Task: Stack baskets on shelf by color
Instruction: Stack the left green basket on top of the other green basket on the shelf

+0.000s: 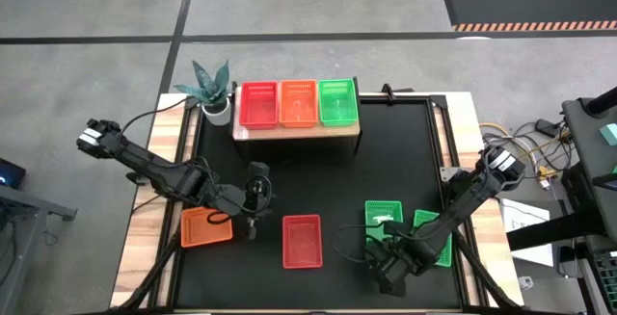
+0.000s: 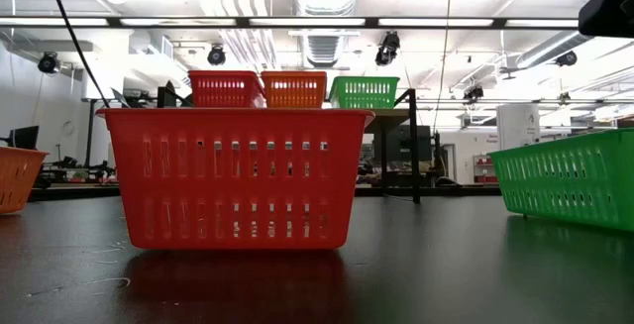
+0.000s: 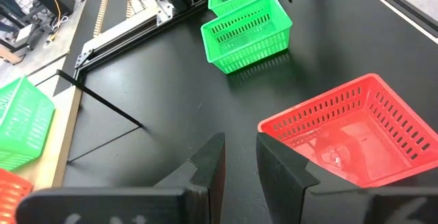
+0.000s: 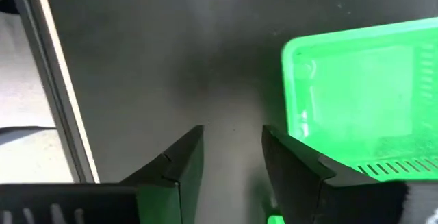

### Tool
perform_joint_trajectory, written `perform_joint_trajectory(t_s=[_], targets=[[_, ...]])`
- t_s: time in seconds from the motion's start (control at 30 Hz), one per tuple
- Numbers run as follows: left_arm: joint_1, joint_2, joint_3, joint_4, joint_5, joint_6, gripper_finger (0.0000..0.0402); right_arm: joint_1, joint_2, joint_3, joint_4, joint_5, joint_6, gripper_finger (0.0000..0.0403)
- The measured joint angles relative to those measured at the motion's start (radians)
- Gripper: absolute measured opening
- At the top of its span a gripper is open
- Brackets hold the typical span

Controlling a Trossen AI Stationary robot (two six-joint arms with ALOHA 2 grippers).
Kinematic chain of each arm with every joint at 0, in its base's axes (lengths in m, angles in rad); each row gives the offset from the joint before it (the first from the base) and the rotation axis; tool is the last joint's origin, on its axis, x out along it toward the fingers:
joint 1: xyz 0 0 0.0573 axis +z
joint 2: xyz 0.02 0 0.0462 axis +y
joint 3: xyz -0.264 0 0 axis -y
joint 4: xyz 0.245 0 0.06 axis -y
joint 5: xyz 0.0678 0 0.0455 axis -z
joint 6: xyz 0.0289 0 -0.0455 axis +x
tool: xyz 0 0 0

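Black tabletop [image 1: 318, 161] all around, and we pick up the left gripper [image 1: 253, 226] hanging over it, fingers [image 3: 209, 166] parted by a narrow gap with nothing between them. Just to its outer side we see an orange basket [image 1: 206, 226] lying flat near the table's left edge. On its inner side, close by, we have a red basket [image 1: 301, 241], and in the left wrist view that red basket [image 3: 349, 138] sits right beside one fingertip without touching it.

Over to the right gripper [image 1: 379, 269], low over the table's near edge; its fingers [image 4: 181, 162] also stand apart and empty, bare black surface between them. Just beyond it we spot a green basket [image 1: 383, 223], and a second green basket [image 1: 434, 236] beside that, partly under the right arm. In the right wrist view a green basket [image 4: 363, 101] lies just off one finger, though we cannot tell which of the two it is.

Well away from both grippers, at the table's far side, stands the wooden shelf [image 1: 294, 134]. On it we count three baskets in a row, touching side by side: a red one [image 1: 258, 103], an orange one [image 1: 298, 103] and a green one [image 1: 337, 101]. Beside the shelf's red end we see a potted plant [image 1: 212, 89].
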Motion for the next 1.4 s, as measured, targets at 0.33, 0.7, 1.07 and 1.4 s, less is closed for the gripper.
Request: perform_joint_trajectory(t_s=[0.33, 0.7, 1.07, 1.4], targets=[[0.0, 0.0, 0.0, 0.0, 0.0, 0.0, 0.0068, 0.0, -0.002, -0.011, -0.071, 0.077, -0.056, 0.0128], [-0.001, 0.0, 0.0, -0.001, 0.0, 0.003, 0.0068, 0.0, -0.002, -0.099, 0.023, 0.111, -0.116, 0.0121], [-0.003, -0.009, -0.01, -0.041, 0.003, 0.125, 0.0068, 0.0, -0.002, -0.199, 0.23, 0.112, -0.184, 0.0025], [-0.002, -0.156, -0.105, 0.045, -0.011, 0.268, 0.0068, -0.022, -0.002, -0.057, 0.09, 0.161, -0.313, 0.001]])
